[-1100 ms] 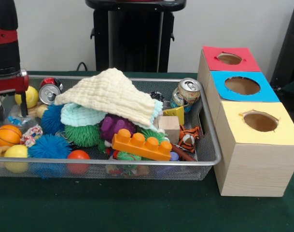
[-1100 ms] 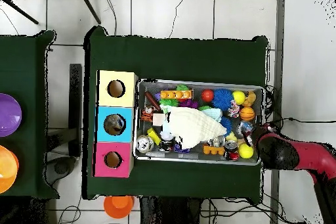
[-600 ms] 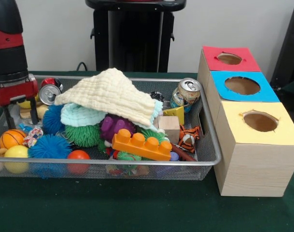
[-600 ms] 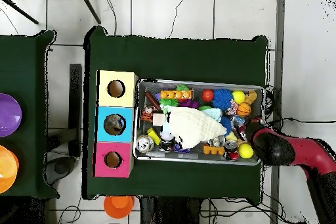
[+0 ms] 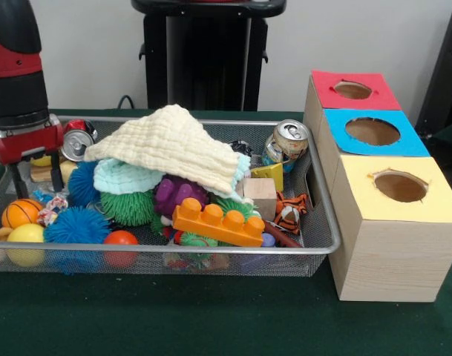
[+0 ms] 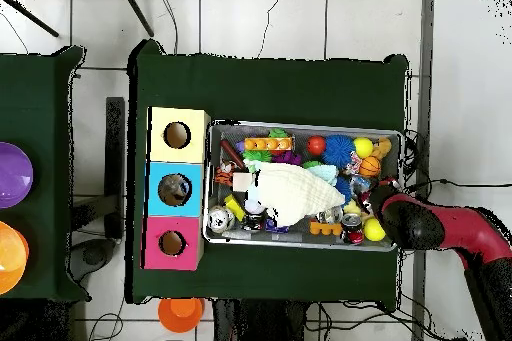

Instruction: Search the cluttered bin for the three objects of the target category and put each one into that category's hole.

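A wire mesh bin (image 5: pixel 323 222) holds a pile of toys. A cream cloth (image 5: pixel 170 144) lies over a teal cloth (image 5: pixel 122 176), a green spiky ball (image 5: pixel 128 208) and a purple toy (image 5: pixel 177 194). An orange toy brick (image 5: pixel 218 222), a wooden cube (image 5: pixel 260 196) and a tiger toy (image 5: pixel 289 211) lie in front. Drink cans stand at the right (image 5: pixel 289 141) and left (image 5: pixel 77 142). My gripper (image 5: pixel 37 176) hangs open at the bin's left end, its fingers (image 5: pixel 56 170) astride a yellow ball behind them. In the overhead view the arm (image 6: pixel 425 225) reaches in over the bin's (image 6: pixel 305 125) right end.
Three wooden boxes stand beside the bin, with a hole in a red top (image 5: pixel 352 90), a blue top (image 5: pixel 372 131) and a yellow top (image 5: pixel 400 187). Blue spiky balls (image 5: pixel 77 226), an orange basketball (image 5: pixel 19 213), a yellow ball (image 5: pixel 25 241) and a red ball (image 5: pixel 120 245) crowd the bin's left front.
The gripper has moved from the bin's left edge further over the bin, toward the left can. The orange basketball has shifted slightly.
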Motion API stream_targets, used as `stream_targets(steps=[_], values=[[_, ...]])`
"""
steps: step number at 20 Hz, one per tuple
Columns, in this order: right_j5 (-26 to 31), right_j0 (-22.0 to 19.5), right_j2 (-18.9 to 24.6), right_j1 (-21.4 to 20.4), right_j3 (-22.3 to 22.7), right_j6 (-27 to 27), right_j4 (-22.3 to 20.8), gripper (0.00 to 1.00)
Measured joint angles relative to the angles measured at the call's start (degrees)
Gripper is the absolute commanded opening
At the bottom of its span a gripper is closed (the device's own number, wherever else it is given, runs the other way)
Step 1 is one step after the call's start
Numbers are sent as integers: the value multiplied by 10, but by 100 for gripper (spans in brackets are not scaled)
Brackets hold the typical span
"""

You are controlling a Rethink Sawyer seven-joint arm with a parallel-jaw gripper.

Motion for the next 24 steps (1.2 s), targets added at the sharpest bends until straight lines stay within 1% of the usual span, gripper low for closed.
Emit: stream_targets(steps=[3,4,24], values=[[0,5,-4,-4,0,0,0,100],[0,7,-6,-6,0,0,0,0],[1,31,-6,-7,-1,0,1,0]])
